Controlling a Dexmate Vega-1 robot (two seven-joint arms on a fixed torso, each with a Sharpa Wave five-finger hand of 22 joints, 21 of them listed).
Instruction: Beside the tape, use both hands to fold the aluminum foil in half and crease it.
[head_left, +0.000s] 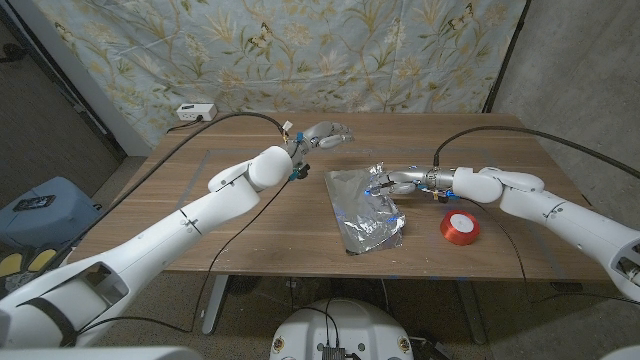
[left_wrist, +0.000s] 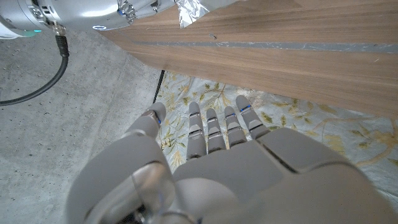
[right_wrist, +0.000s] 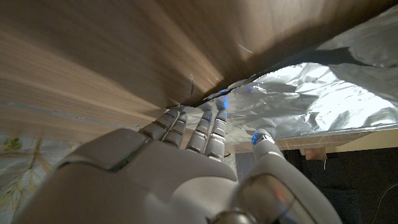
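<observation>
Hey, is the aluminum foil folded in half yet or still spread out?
Still mostly spread, crumpled. The aluminum foil lies open on the table, with the right robot hand touching its right edge; no clean crease shows.

I see a wooden tabletop (head_left: 250, 225) carrying a crumpled sheet of aluminum foil (head_left: 360, 215) near the middle, with a red tape roll (head_left: 460, 227) just to its right.

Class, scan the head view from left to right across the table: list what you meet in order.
Left hand → aluminum foil → right hand, reaching onto the foil's right side → red tape roll.
</observation>
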